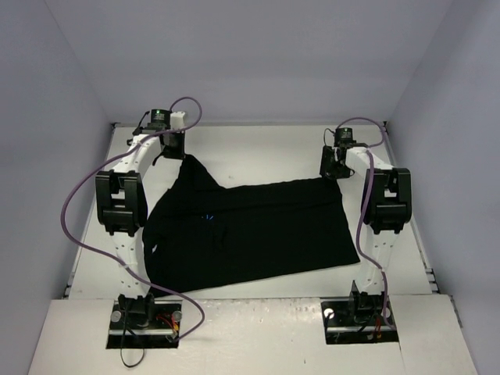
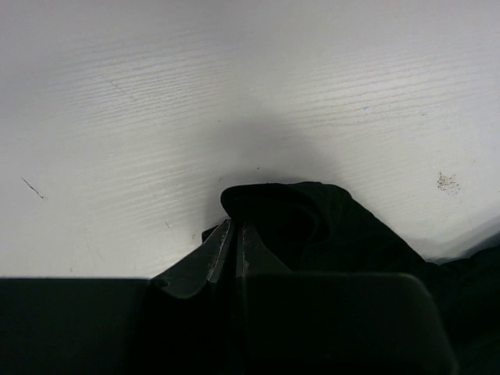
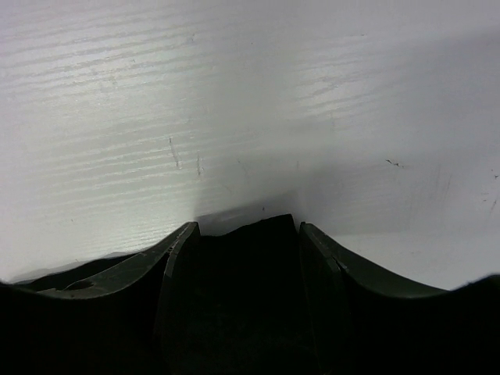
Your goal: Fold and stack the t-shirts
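A black t-shirt (image 1: 258,230) lies spread across the white table (image 1: 258,148), with a tiny blue mark (image 1: 209,216) left of its middle. My left gripper (image 1: 173,148) is at the shirt's far left corner, which rises in a peak towards it. In the left wrist view that gripper (image 2: 233,223) is shut on a bunched fold of the t-shirt (image 2: 312,226). My right gripper (image 1: 332,166) stands at the far right corner. Its jaws (image 3: 246,226) are open, and the corner of the t-shirt (image 3: 246,266) lies between the fingers.
Grey walls (image 1: 62,117) close in the table on the left, back and right. Purple cables (image 1: 74,203) loop beside each arm. The arm bases (image 1: 144,312) sit on the near ledge, just in front of the shirt's near hem.
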Controlling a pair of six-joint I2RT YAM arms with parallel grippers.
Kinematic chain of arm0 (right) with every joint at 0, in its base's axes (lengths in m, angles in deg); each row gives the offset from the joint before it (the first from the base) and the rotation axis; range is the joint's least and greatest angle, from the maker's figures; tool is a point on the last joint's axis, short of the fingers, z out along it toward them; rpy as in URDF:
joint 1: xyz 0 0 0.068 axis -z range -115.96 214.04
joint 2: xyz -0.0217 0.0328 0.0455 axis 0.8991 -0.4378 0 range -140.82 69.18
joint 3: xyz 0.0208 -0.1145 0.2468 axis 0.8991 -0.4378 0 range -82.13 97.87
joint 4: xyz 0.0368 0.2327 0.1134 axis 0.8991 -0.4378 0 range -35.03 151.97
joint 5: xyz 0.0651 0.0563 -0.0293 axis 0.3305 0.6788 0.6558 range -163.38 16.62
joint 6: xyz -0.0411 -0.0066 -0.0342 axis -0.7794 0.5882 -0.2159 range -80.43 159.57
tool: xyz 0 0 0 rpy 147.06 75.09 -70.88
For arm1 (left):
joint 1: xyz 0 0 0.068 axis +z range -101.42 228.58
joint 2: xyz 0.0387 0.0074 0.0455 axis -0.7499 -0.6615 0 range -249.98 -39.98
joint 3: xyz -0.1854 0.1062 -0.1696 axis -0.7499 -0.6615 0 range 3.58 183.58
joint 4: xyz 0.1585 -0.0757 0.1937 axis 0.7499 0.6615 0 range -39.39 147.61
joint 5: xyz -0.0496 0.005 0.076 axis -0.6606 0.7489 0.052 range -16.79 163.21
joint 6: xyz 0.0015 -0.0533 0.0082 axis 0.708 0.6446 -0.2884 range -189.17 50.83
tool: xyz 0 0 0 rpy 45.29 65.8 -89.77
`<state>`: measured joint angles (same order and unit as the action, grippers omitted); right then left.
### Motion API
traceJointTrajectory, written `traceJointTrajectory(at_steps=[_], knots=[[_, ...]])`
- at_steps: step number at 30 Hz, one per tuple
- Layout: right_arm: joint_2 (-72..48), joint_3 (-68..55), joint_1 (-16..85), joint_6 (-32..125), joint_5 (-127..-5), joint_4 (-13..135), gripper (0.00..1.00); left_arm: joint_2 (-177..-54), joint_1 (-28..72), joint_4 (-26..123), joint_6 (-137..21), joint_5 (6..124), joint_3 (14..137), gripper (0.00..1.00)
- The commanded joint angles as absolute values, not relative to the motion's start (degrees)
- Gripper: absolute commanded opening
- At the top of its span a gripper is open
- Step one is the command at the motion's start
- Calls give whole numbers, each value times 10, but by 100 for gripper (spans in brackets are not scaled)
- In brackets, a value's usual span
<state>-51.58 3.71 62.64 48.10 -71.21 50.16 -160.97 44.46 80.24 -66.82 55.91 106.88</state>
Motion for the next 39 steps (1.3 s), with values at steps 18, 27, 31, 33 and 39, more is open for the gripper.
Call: traceJointTrajectory(at_steps=[18, 27, 31, 33, 39], knots=[[-514, 177, 610, 452, -751, 500, 0, -1641, 471, 873, -657, 578, 1353, 0], [-452, 145, 618, 460, -753, 500, 0, -1588, 472, 884, -636, 587, 1288, 0], [-400, 94, 618, 471, -751, 500, 0, -1513, 471, 887, -602, 594, 1190, 0], [-377, 72, 618, 474, -749, 500, 0, -1473, 471, 888, -581, 593, 1152, 0], [-328, 26, 618, 490, -746, 500, 0, -1383, 472, 912, -526, 597, 1072, 0]])
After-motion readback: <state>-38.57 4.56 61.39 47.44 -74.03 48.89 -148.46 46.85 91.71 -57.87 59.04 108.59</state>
